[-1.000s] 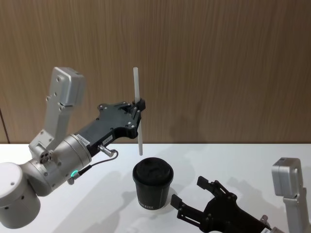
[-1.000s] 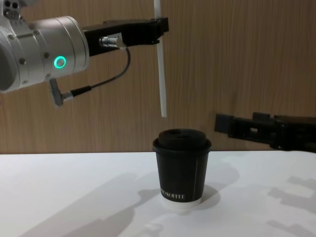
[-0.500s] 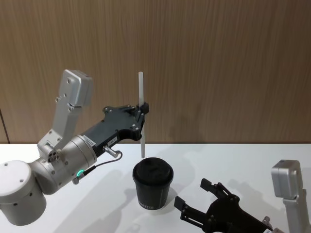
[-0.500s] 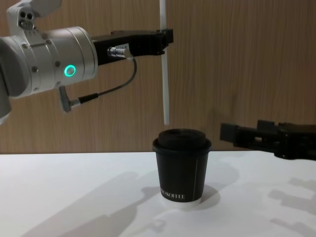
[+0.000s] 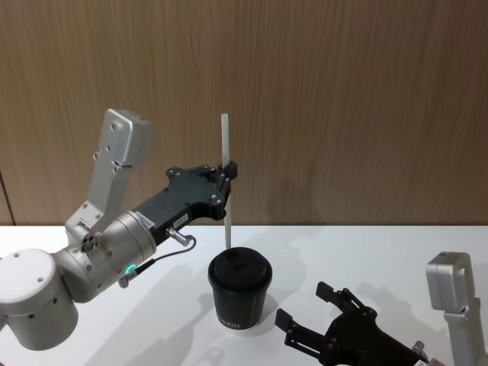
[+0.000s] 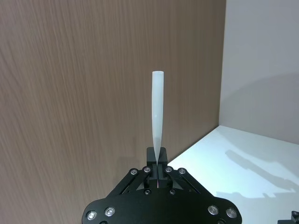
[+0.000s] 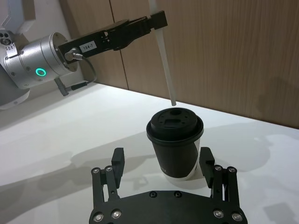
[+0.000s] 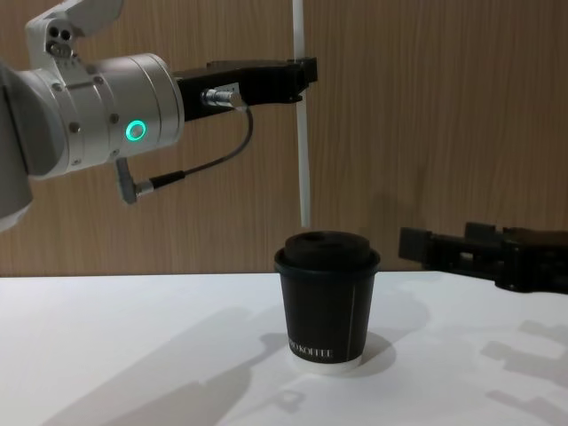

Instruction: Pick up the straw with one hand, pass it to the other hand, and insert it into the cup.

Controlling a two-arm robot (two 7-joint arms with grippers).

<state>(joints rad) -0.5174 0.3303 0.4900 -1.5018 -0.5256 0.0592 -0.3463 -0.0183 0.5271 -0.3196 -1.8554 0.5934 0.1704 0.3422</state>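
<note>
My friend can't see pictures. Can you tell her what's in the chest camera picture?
The left gripper holds a white straw upright, its bottom tip just above the lid of a black cup on a white table. The right gripper waits open beside the cup, off the table.

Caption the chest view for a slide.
Left gripper holds the straw upright just above the cup lid; right gripper waits open beside.

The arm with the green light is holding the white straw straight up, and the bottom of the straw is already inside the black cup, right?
Not quite. The left gripper holds the straw upright, but its tip hangs just above the cup, not inside it. The chest view shows the gap.
</note>
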